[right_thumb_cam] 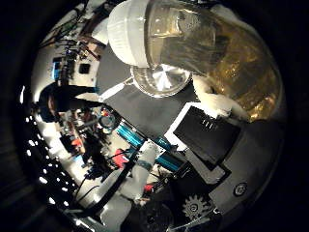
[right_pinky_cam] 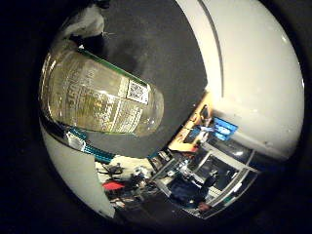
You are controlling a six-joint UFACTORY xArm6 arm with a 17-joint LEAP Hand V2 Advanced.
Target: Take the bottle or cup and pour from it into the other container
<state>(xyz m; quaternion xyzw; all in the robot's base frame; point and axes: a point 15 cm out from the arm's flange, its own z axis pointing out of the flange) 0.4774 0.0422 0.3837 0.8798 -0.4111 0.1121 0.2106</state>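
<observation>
A clear bottle (right_thumb_cam: 227, 53) with a white screw cap (right_thumb_cam: 129, 30) and a pale printed label (right_pinky_cam: 100, 97) fills much of both palm views, close against the palm. My hand (right_thumb_cam: 207, 133) is shut on it, and a white fingertip (right_thumb_cam: 218, 103) presses on its side. The bottle is tipped over, with its capped end just above a shiny metal pot (right_thumb_cam: 161, 79). The pot stands on the black table top (right_thumb_cam: 145, 116), and a pale handle sticks out from its side. The cap is on the bottle.
The black table top (right_pinky_cam: 161, 44) stretches out beneath the bottle. Beyond its edge are a wooden desk (right_pinky_cam: 192, 124) with a blue screen, cluttered equipment on the floor (right_thumb_cam: 91, 130) and a white wall (right_pinky_cam: 258, 73).
</observation>
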